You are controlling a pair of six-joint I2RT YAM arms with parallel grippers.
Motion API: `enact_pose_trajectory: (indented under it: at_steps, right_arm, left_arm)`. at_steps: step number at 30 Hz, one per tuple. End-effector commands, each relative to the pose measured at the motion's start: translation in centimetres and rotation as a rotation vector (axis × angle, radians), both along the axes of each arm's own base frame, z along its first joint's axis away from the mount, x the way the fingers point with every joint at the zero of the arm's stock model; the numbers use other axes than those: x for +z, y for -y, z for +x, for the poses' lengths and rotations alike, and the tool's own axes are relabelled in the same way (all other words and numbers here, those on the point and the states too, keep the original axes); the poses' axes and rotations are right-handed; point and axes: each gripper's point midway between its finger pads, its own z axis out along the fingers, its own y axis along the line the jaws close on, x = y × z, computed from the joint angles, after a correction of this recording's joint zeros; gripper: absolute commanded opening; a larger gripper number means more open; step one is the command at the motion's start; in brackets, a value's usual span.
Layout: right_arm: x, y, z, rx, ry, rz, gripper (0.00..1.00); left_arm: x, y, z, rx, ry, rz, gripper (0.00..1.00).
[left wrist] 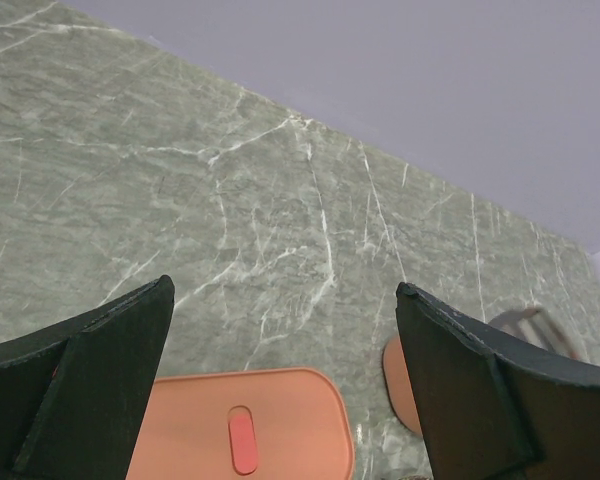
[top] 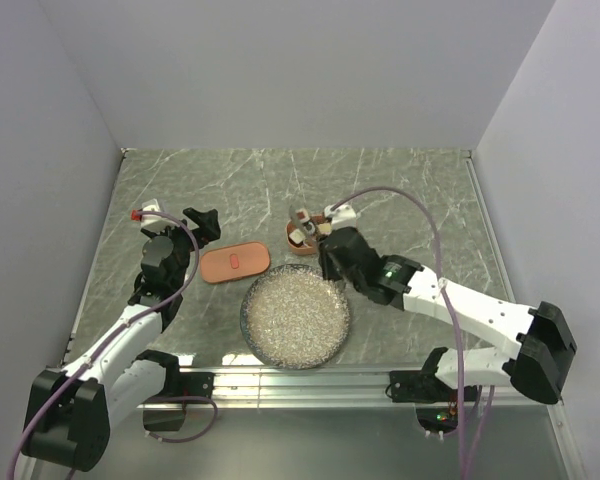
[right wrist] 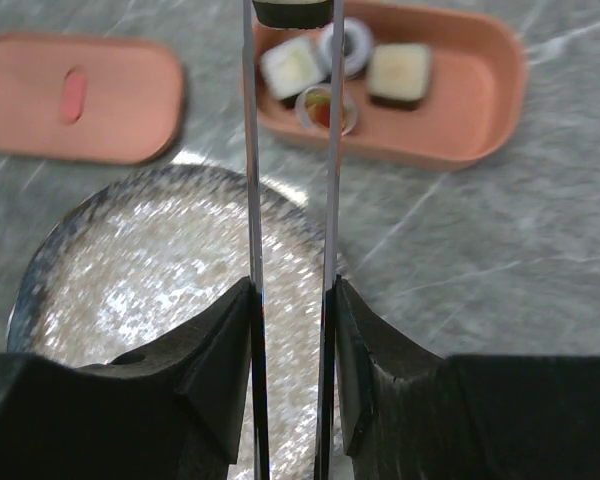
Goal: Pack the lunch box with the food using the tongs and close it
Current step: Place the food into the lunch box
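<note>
Marble counter (top: pixel 400 190): green-veined top carrying everything.
Plate (top: pixel 295 316): speckled grey, bare, near the front edge, centre.
Lunch box (right wrist: pixel 480 95): salmon-orange, just behind the plate; four pieces of food (right wrist: pixel 398 72) crowd its left end.
Lid (top: pixel 235 263): flat, left of the box, red mark up.
Right gripper (right wrist: pixel 292 330): clenched on the tongs (right wrist: pixel 253 180), whose tips pinch a dark-rimmed piece (right wrist: pixel 292 11) above the box.
Left gripper (left wrist: pixel 280 340): released wide, hovering behind the lid.
Advice: lower into the free right end before easing the squeeze.
</note>
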Motion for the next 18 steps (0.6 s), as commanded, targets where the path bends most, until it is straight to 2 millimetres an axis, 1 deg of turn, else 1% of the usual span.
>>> enact_pose_trajectory:
  at_steps: [1,3,4,5,6,7,10,12,18]
  right_arm:
    - [2.8,2.0,2.8,-0.057,0.087,0.083,0.25]
    - [2.3,3.5,3.6,-0.092,0.083,0.1,0.25]
    - [2.1,4.9,4.4,-0.129,0.093,0.118,0.25]
    - [1.9,5.3,4.6,-0.128,0.085,0.137,0.25]
    - [1.5,6.6,5.1,-0.161,0.086,0.148,0.25]
    - [1.4,7.0,5.3,-0.173,0.083,0.154,0.25]
    - [0.5,7.7,5.2,-0.187,0.058,0.148,0.25]
    - [-0.1,7.8,5.0,-0.188,0.046,0.142,0.25]
    - [-0.4,8.4,4.3,-0.201,0.047,0.15,0.25]
  left_arm:
    - [1.5,-0.4,0.4,0.022,0.05,-0.017,0.99]
    - [1.5,-0.4,0.4,0.024,0.051,-0.016,1.0]
    - [1.6,-0.4,0.4,0.024,0.054,-0.015,1.0]
    - [1.5,-0.5,0.4,0.027,0.053,-0.016,0.99]
    - [1.5,-0.5,0.4,0.028,0.051,-0.016,1.0]
    - [1.5,-0.5,0.4,0.028,0.051,-0.014,1.0]
    - [1.5,-0.5,0.4,0.027,0.051,-0.016,1.0]
    - [1.6,-0.5,0.3,0.027,0.056,-0.018,1.0]
    - [1.5,-0.2,0.3,0.015,0.056,-0.021,0.99]
